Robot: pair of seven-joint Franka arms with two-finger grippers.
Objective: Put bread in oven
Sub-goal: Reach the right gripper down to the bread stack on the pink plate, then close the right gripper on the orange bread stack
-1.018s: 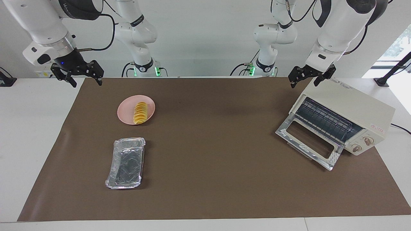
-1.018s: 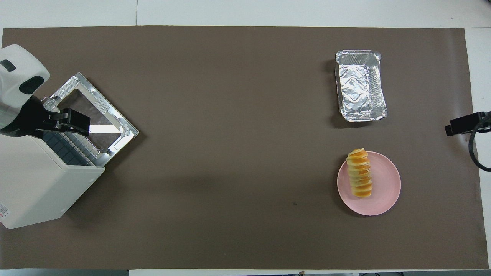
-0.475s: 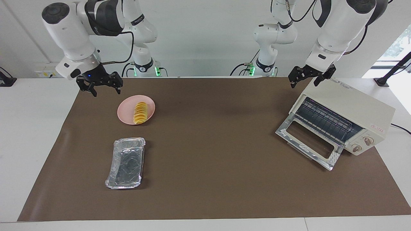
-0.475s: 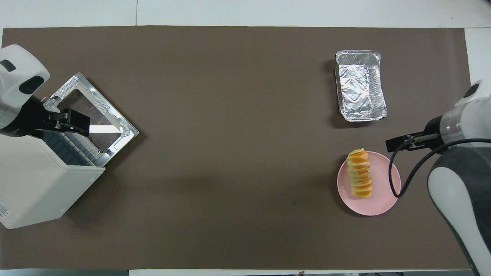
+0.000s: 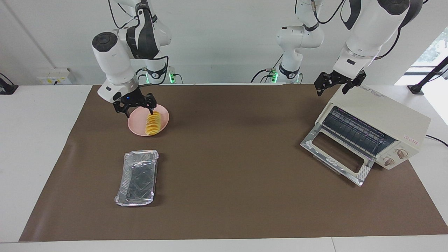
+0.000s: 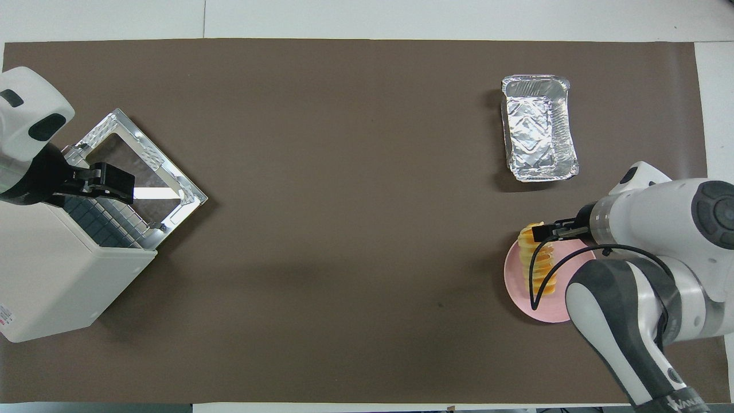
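The bread (image 5: pixel 152 123), a ridged yellow-orange loaf, lies on a round pink plate (image 5: pixel 135 123) toward the right arm's end of the table; both show in the overhead view, bread (image 6: pixel 542 269) and plate (image 6: pixel 539 308). My right gripper (image 5: pixel 138 111) is open and low over the plate, with one finger above the bread's end nearest the foil tray; it also shows from above (image 6: pixel 545 234). The cream oven (image 5: pixel 381 119) stands at the left arm's end with its glass door (image 5: pixel 336 157) dropped open and the rack showing. My left gripper (image 5: pixel 331 90) is open and waits above the oven's top edge.
A silver foil tray (image 5: pixel 138 176) lies farther from the robots than the plate, also seen from above (image 6: pixel 539 129). A brown mat (image 5: pixel 231 147) covers the table. The oven (image 6: pixel 57 281) and its open door (image 6: pixel 143 166) fill the left arm's end.
My right arm has swung in from outside the mat and come down over the plate, by the bread. The left arm, bread, tray and oven have not moved.
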